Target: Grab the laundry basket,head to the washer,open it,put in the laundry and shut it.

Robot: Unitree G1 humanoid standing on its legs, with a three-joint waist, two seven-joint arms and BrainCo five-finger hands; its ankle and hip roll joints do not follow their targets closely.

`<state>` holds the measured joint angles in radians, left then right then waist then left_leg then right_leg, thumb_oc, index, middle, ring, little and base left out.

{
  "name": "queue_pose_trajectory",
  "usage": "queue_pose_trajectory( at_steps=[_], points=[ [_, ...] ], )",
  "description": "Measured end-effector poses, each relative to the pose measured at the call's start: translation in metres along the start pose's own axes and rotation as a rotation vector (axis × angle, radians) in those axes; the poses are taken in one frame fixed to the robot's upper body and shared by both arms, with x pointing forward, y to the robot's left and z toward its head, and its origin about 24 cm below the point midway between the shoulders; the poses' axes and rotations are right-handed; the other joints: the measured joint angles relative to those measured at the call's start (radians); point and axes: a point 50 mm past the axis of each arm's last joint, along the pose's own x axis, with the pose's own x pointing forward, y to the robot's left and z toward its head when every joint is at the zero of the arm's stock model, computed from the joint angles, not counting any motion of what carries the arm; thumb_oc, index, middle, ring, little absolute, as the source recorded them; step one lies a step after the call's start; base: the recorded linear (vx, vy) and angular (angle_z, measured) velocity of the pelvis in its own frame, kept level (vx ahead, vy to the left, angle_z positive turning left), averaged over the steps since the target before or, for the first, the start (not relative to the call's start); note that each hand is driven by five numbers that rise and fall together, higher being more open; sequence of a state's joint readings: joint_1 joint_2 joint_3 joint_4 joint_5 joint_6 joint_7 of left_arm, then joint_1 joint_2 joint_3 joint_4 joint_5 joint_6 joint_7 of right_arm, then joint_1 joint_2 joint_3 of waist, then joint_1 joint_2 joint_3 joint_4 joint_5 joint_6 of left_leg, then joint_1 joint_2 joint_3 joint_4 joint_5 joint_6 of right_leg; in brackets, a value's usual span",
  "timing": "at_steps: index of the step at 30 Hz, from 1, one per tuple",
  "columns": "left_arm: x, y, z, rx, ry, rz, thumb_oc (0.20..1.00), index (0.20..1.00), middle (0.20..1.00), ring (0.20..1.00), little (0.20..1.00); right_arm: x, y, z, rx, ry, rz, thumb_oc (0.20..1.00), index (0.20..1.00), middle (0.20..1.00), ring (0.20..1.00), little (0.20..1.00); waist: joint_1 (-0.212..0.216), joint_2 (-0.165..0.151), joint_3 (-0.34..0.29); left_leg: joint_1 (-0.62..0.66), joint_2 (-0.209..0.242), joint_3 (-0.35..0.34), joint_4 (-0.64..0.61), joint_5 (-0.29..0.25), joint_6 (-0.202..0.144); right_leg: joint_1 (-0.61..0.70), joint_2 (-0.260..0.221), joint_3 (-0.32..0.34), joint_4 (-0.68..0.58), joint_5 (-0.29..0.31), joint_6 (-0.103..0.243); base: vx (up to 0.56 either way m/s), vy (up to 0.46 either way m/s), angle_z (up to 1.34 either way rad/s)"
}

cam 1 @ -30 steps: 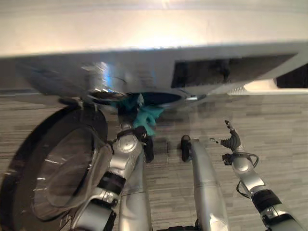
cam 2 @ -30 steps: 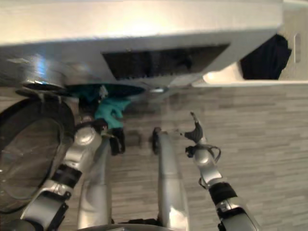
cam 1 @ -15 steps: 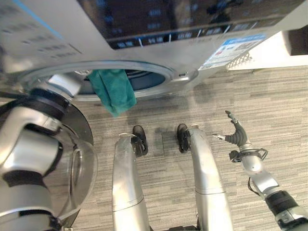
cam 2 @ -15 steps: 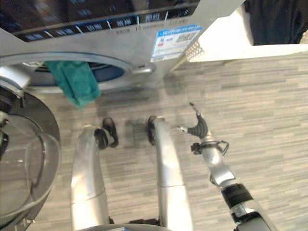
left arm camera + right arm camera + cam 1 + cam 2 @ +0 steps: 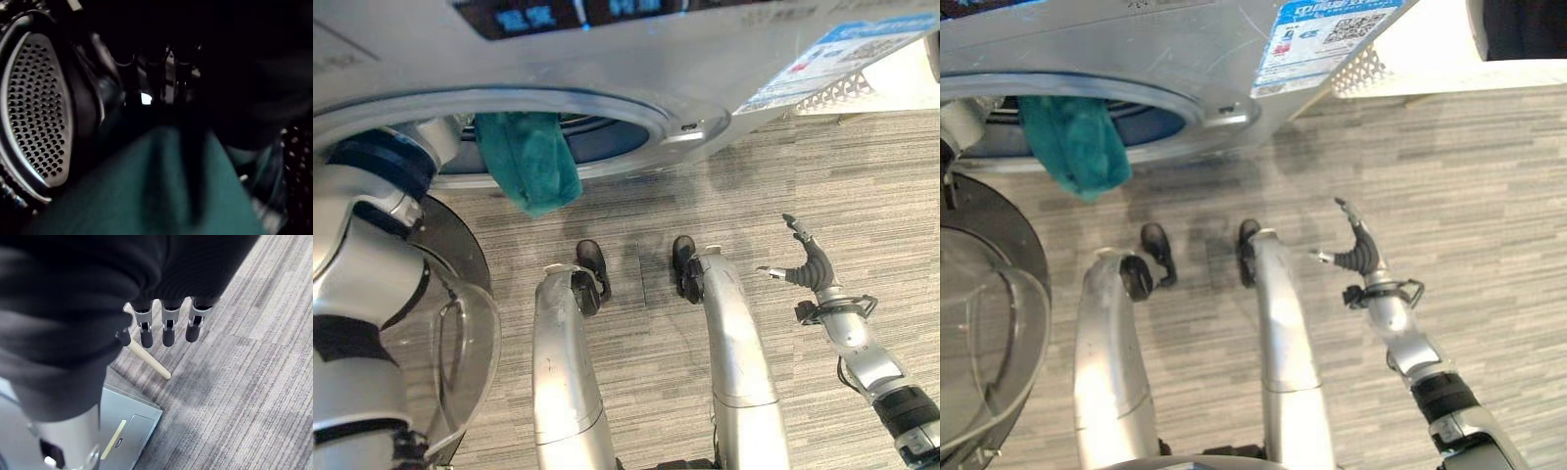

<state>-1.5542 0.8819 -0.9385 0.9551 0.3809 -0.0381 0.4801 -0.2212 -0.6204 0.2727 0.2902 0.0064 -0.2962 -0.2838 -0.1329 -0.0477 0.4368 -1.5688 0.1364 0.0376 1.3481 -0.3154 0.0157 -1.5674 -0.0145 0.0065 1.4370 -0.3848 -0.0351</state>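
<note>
I have the teal cloth (image 5: 530, 159) draped over the lower lip of the washer's round opening (image 5: 607, 157), part of it inside the drum and part hanging down the front of the washer (image 5: 636, 59). In my left wrist view the same teal fabric (image 5: 146, 191) lies close under the camera, with the perforated drum wall (image 5: 36, 107) beside it. My left arm runs up into the opening, and the left hand (image 5: 166, 73) is deep in the dark drum; I cannot tell how its fingers stand. The washer door (image 5: 440, 323) is swung wide open at my left, its glass bowl facing up over the floor. My right hand (image 5: 808, 266) hangs free over the grey striped floor (image 5: 862, 176), well apart from the washer, fingers (image 5: 166, 330) relaxed and holding nothing. A white perforated basket (image 5: 1430, 59) sits beside the washer on my right, with dark laundry (image 5: 1523, 20) in it.
</note>
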Motion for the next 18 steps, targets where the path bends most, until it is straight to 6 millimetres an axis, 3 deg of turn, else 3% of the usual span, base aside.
queue_pose_trajectory(
  at_steps=[3, 7, 11, 12, 16, 18],
  points=[
    [0.001, -0.001, -0.002, -0.130, 0.061, -0.024, 1.000, 1.000, 1.000, 1.000, 1.000, 0.001, 0.000, 0.000, -0.007, 0.008, 0.001, 1.000, 1.000, 1.000, 1.000, 1.000, -0.003, 0.000, 0.000, 0.003, -0.004, -0.002, 0.003, -0.001, 0.000, 0.004, -0.003, -0.002, 0.003, 0.001, 0.001, 0.00, 0.000, 0.00],
    [0.000, -0.004, -0.002, -0.162, 0.067, -0.064, 1.000, 1.000, 1.000, 1.000, 1.000, 0.003, 0.001, 0.000, -0.006, 0.018, 0.000, 1.000, 1.000, 1.000, 1.000, 1.000, 0.000, 0.000, 0.000, 0.014, -0.009, -0.012, 0.007, -0.001, 0.000, 0.023, -0.007, -0.011, 0.008, 0.000, -0.001, -0.01, -0.013, 0.03],
    [-0.005, -0.001, 0.027, -0.241, -0.059, -0.027, 1.000, 1.000, 1.000, 1.000, 1.000, 0.005, 0.006, 0.002, 0.012, 0.014, 0.001, 1.000, 1.000, 1.000, 1.000, 1.000, 0.004, 0.001, 0.000, 0.031, -0.027, -0.023, -0.008, 0.003, -0.002, 0.047, -0.033, -0.027, 0.009, -0.010, -0.016, -0.03, -0.001, 0.18],
    [-0.013, -0.007, 0.036, -0.271, -0.099, -0.035, 1.000, 1.000, 1.000, 1.000, 1.000, 0.005, 0.007, 0.002, 0.011, 0.019, 0.002, 1.000, 1.000, 1.000, 1.000, 1.000, 0.008, 0.002, -0.001, 0.045, -0.029, -0.020, -0.013, 0.004, -0.003, 0.055, -0.038, -0.024, 0.010, -0.015, -0.025, -0.04, 0.005, 0.13],
    [-0.043, -0.017, 0.029, -0.376, -0.065, 0.004, 1.000, 1.000, 1.000, 1.000, 1.000, 0.007, 0.008, -0.004, -0.028, 0.049, 0.002, 1.000, 1.000, 1.000, 1.000, 1.000, 0.037, 0.011, -0.005, 0.079, -0.053, -0.024, -0.058, 0.022, -0.009, 0.089, -0.051, -0.028, -0.016, -0.016, -0.019, -0.06, 0.003, 0.13],
    [-0.076, -0.049, 0.027, -0.434, -0.006, -0.080, 1.000, 1.000, 1.000, 1.000, 1.000, 0.002, 0.013, -0.010, -0.019, 0.088, 0.007, 1.000, 1.000, 1.000, 1.000, 1.000, 0.048, 0.014, -0.028, 0.102, -0.056, -0.028, -0.091, 0.027, -0.012, 0.113, -0.056, -0.034, -0.041, -0.020, -0.026, -0.05, 0.010, 0.18]
  ],
)
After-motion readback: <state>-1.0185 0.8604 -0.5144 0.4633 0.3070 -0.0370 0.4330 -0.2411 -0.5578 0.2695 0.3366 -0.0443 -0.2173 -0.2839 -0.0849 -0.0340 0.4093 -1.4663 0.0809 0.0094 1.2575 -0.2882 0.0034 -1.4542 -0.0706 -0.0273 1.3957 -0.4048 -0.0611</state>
